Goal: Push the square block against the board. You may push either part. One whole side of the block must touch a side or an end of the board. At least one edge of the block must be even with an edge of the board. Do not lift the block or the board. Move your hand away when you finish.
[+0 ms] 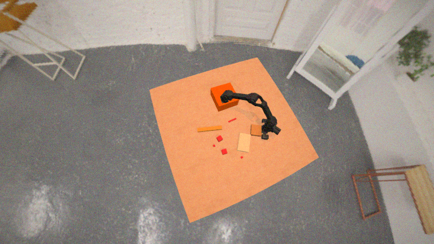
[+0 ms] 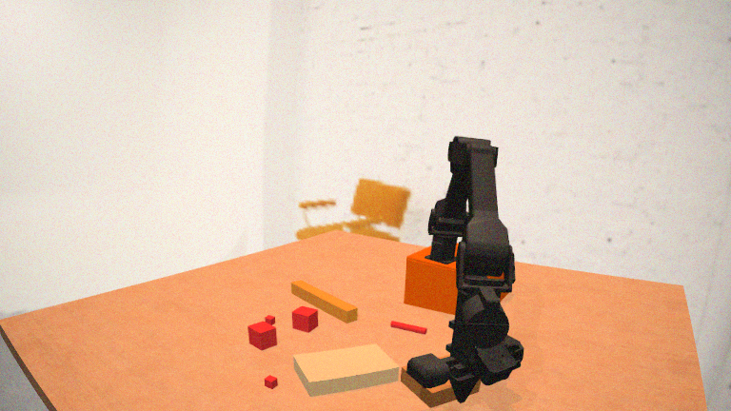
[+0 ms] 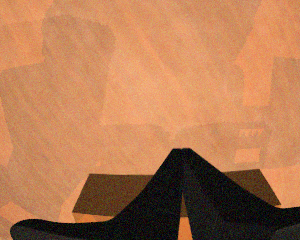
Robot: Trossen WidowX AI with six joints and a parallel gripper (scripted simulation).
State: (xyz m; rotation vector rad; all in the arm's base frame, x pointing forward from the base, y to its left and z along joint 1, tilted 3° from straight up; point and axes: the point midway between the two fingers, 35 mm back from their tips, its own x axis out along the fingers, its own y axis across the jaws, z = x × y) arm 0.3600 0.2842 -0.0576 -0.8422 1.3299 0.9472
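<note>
The square block [image 1: 255,130] [image 2: 431,399] [image 3: 110,192] is orange-brown and lies flat on the table. The board [image 1: 243,142] [image 2: 345,366] is pale tan and lies flat to its left in the top view. The block's near corner is at or very close to the board's upper right corner there; I cannot tell if they touch. Their facing sides overlap only a little. My gripper [image 2: 462,399] [image 3: 180,156] is shut and empty, pointing down low at the block's side away from the board. Its fingers hide part of the block's dark side in the wrist view. Contact is unclear.
An orange bar [image 1: 209,129] [image 2: 323,302], a red rod [image 1: 232,120] [image 2: 408,326] and several red cubes, two of them larger, lie farther left or back. The arm stands on an orange box [image 1: 224,104] [image 2: 431,283].
</note>
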